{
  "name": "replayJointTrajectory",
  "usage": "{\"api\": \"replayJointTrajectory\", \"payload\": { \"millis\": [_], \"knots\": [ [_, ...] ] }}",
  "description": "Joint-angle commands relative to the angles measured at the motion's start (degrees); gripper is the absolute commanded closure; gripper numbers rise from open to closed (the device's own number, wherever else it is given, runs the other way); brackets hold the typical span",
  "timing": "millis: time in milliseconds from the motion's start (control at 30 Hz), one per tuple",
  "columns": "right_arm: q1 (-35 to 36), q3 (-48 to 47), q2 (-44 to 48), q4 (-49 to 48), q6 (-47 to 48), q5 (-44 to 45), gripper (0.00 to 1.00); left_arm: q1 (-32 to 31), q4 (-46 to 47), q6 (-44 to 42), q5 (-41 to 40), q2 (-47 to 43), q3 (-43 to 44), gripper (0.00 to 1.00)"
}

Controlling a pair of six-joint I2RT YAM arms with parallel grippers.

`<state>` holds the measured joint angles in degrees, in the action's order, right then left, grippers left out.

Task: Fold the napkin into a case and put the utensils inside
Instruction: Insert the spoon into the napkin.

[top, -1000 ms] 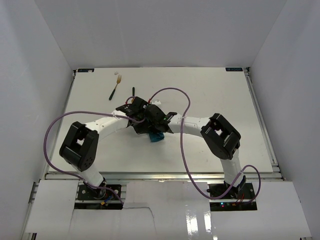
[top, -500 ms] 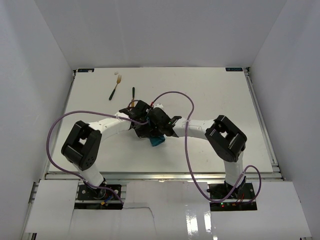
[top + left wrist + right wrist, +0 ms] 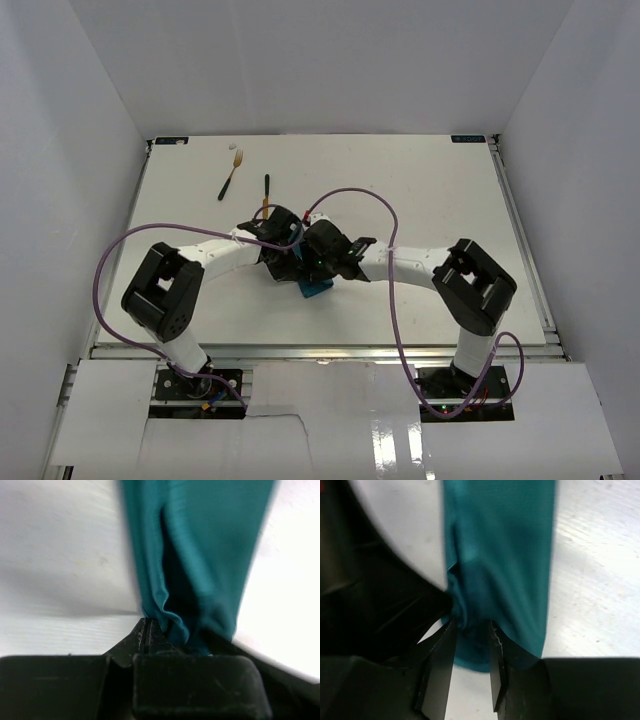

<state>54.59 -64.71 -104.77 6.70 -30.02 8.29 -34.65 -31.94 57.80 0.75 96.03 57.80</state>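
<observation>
The teal napkin [image 3: 317, 289] hangs bunched under the two grippers at mid-table, only its lower end showing from above. My left gripper [image 3: 289, 262] is shut on a fold of the napkin [image 3: 200, 555], pinched at the fingertips [image 3: 149, 630]. My right gripper [image 3: 312, 262] faces it closely; its jaws stand apart with the napkin [image 3: 505, 555] edge loose between the fingers [image 3: 440, 655]. Both utensils lie to the far left: the fork [image 3: 231, 175] and, to its right, the knife [image 3: 266, 190], its lower end hidden by the left arm.
A small white speck [image 3: 234, 146] lies just beyond the fork. Purple cables [image 3: 345, 190] loop over both arms. White walls close in the table [image 3: 440, 200] on three sides, with a rail at the right edge [image 3: 520, 230].
The right gripper's jaws have parted from shut. Both grippers have drifted slightly nearer and to the right with the napkin, and the right arm's elbow has swung rightward.
</observation>
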Motion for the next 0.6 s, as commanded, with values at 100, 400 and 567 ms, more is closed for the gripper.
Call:
{"api": "replayJointTrajectory", "payload": {
  "millis": [100,400,567],
  "knots": [
    [1.0,0.4,5.5,0.2,0.3,-3.6,0.61,0.6,1.4,1.5,-3.8,-1.8,-1.4,1.00],
    [-0.3,-2.8,3.3,0.0,0.3,-3.9,0.73,0.6,1.5,1.3,-4.0,-3.5,-1.8,1.00],
    [-1.9,-3.9,2.9,-1.3,2.4,-2.0,0.85,0.6,1.5,0.9,-4.2,-4.7,-2.1,1.00]
  ]
}}
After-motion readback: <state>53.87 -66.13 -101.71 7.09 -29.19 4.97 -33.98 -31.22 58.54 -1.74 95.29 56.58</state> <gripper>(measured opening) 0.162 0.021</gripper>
